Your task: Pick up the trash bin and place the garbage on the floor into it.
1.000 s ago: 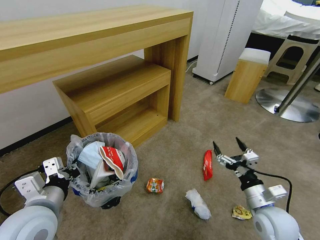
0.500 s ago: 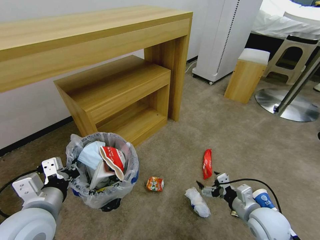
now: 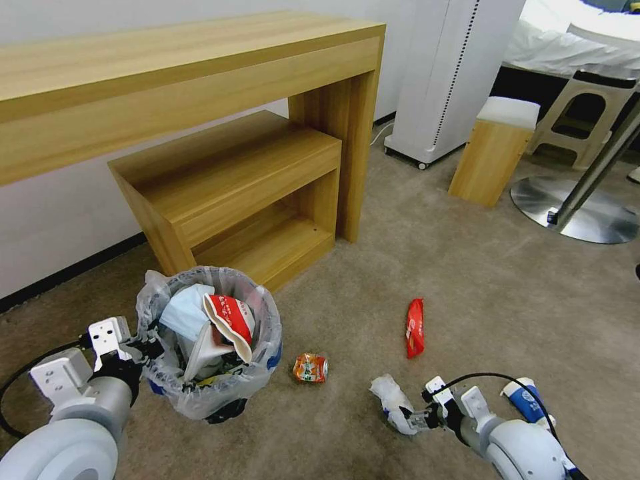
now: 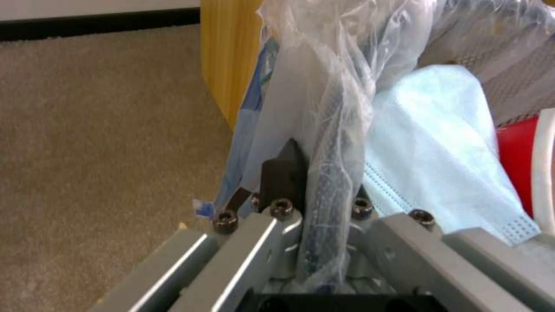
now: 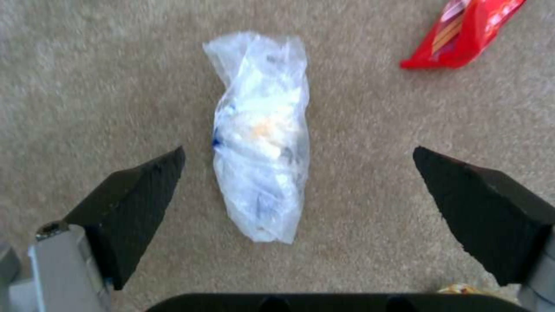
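Observation:
The trash bin (image 3: 208,373), black with a crinkly plastic liner, stands on the beige floor (image 3: 347,293) at the left, holding a pale-blue mask (image 4: 428,143) and a red cup (image 3: 230,317). My left gripper (image 3: 141,348) is shut on its left rim; the liner is pinched between the fingers (image 4: 283,173). Garbage lies on the carpet: a crushed orange can (image 3: 310,368), a red wrapper (image 3: 415,328) and a white crumpled plastic bundle (image 3: 392,400). My right gripper (image 3: 415,421) hangs low and open, its fingers either side of the bundle (image 5: 263,134) without touching it.
A wooden desk (image 3: 200,73) with a low shelf unit (image 3: 247,193) stands just behind the bin. A white appliance (image 3: 453,73), a small wooden stool (image 3: 497,150), a round metal base (image 3: 577,210) and a plastic stool (image 3: 587,113) are at the back right. Open carpet lies in between.
My right arm has dropped from above the red wrapper and swung nearer and leftward, down to the white bundle, staying open. The bin has shifted slightly right with the left gripper.

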You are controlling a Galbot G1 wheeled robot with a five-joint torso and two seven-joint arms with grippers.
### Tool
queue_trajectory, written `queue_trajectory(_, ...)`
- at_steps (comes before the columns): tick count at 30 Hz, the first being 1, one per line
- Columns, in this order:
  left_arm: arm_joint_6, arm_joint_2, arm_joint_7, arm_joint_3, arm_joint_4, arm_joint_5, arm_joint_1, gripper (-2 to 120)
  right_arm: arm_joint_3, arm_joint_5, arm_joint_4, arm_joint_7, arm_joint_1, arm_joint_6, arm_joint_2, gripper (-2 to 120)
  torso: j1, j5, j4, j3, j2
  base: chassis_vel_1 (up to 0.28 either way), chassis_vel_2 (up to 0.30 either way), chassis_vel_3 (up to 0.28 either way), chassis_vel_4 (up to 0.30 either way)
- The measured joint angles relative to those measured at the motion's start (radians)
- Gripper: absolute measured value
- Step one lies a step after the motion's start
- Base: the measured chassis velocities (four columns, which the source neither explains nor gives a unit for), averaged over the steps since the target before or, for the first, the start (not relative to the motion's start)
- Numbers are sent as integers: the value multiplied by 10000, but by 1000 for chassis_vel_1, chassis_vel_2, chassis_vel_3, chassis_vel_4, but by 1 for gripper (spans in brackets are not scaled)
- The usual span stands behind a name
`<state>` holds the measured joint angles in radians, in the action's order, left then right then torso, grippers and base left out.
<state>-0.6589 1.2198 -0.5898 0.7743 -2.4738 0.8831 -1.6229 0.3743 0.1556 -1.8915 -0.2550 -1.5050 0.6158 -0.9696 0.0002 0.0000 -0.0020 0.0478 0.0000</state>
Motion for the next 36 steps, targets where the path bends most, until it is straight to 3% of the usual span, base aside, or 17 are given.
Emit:
queue_trajectory(23, 0, 70, 13, -138, 147, -247, 69, 1, -968, -221, 1479, -839, 743, -1449, -590, 100, 0, -2, 0, 0, 0, 0, 0, 0, 0)
queue_trajectory(36, -1, -7, 33, -110, 208, -215, 122, 1, -1328, -596, 2294, -653, 1143, -1461, -1224, 100, 0, -1, 0, 1, 0, 0, 0, 0, 0)
